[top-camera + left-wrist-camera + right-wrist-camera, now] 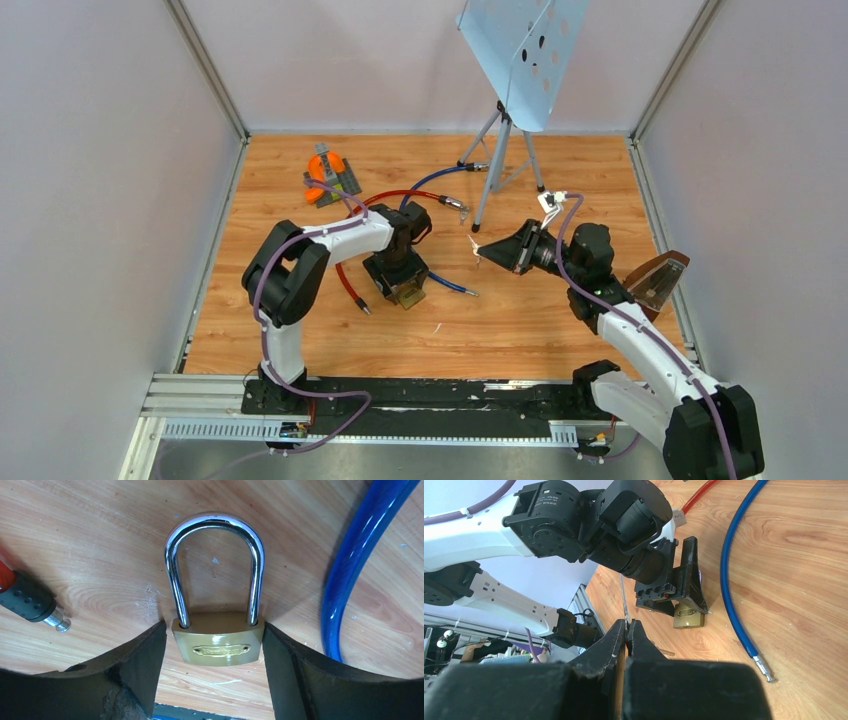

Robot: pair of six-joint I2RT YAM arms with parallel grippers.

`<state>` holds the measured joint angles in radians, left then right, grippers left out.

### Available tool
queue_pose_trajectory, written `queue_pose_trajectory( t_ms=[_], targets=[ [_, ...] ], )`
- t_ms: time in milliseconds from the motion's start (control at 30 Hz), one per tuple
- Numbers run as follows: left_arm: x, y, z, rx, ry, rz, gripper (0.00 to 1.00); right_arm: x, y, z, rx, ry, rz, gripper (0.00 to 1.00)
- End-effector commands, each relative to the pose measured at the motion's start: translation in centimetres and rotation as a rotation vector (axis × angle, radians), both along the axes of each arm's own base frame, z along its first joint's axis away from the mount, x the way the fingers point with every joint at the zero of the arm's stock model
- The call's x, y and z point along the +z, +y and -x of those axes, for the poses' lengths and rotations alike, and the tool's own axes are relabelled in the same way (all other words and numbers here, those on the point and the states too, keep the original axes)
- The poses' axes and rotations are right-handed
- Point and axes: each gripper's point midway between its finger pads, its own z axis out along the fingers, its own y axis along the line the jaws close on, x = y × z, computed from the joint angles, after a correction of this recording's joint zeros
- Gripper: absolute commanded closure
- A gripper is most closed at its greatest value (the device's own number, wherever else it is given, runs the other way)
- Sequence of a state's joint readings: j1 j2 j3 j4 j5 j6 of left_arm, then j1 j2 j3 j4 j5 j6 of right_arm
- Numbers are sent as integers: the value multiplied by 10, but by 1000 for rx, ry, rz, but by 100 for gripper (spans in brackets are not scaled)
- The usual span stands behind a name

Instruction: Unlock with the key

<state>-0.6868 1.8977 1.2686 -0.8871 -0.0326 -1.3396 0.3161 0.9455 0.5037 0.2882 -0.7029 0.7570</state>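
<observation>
Left wrist view showed the brass padlock lying flat on the table, its shackle pointing away. It sat between the wide-set jaws of the left end effector, which touched or nearly touched its sides; a firm grip could not be told. The right end effector, pinched shut on a thin key, pointed leftward at the lock from well apart.

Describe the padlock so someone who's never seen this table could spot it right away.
On the wooden table, follow the left arm down to its fingers; the padlock lies flat between them. It is the only brass block with a shiny steel loop, unlike the blue cable and red cable beside it.
</observation>
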Motion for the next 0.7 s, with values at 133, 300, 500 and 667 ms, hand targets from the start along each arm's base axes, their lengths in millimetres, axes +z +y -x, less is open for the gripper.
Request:
queue_pose_trajectory(
  t_ms=[133, 300, 500, 667],
  targets=[
    [-16, -7, 5, 37, 39, 5, 40, 4, 0, 2, 20, -40, -18, 100],
    [-8, -7, 5, 49, 4, 36, 70, 3, 3, 5, 45, -32, -25, 100],
    [24, -23, -6, 43, -98, 165, 87, -3, 7, 7, 93, -10, -21, 100],
    [65, -25, -24, 86, -189, 250, 88, -8, 21, 13, 157, 23, -17, 100]
  ],
)
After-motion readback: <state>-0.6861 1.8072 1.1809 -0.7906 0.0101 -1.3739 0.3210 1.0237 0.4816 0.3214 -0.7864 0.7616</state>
